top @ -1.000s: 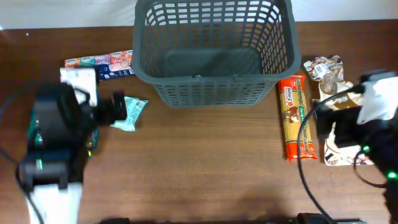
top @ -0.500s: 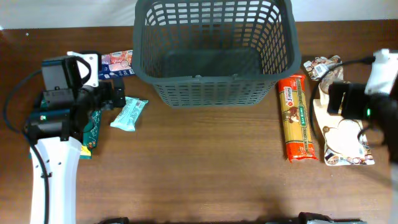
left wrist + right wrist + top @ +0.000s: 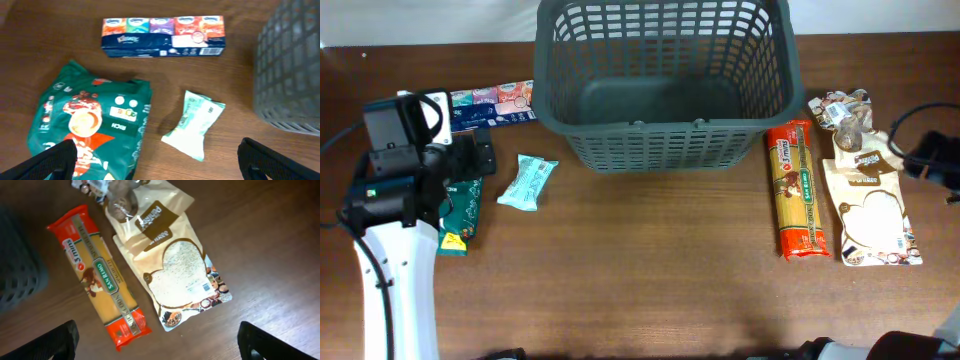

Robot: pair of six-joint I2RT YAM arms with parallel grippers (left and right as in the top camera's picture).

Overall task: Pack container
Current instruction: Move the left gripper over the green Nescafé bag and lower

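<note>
The container [image 3: 665, 135], a large dark grey slotted basket, stands empty at the back centre; its wall shows in the left wrist view [image 3: 292, 70] and the right wrist view [image 3: 17, 272]. My left gripper [image 3: 478, 158] [image 3: 156, 152] hovers open, above a green coffee bag [image 3: 90, 125] and a pale green packet [image 3: 196, 125], holding nothing. My right gripper [image 3: 157, 337] is open too, above a spaghetti pack [image 3: 100, 275] and a beige pouch [image 3: 175, 275]. In the overhead view only a dark part of the right arm [image 3: 932, 158] shows at the right edge.
A multicoloured tissue pack [image 3: 492, 103] [image 3: 163, 36] lies left of the basket. On the right lie the spaghetti [image 3: 795, 190] and the beige pouch [image 3: 873, 215]. Bare wood fills the table's front half.
The left arm has swung back towards the left edge, uncovering the green bag. The right arm has withdrawn to the right edge, uncovering the beige pouch. Both grippers stayed open.
</note>
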